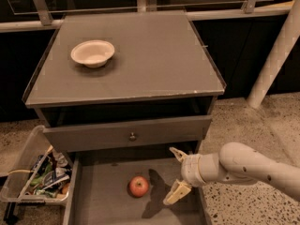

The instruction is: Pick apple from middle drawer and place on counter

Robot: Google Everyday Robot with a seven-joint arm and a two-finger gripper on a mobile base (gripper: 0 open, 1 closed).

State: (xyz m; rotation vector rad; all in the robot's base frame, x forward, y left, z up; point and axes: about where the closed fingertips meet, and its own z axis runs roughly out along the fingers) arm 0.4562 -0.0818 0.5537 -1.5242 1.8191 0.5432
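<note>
The apple (138,186) lies on the floor of the open middle drawer (101,198), near its centre. Just to its right the gripper (170,176) hangs over the drawer, fingers spread apart, holding nothing. Above, a white bowl (93,53) sits on the counter (154,55)

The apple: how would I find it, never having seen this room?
Find the grey counter holding a white bowl. Below it, the middle drawer stands pulled out. The apple is the only round red thing on its floor, just left of the gripper, jaws open.
</note>
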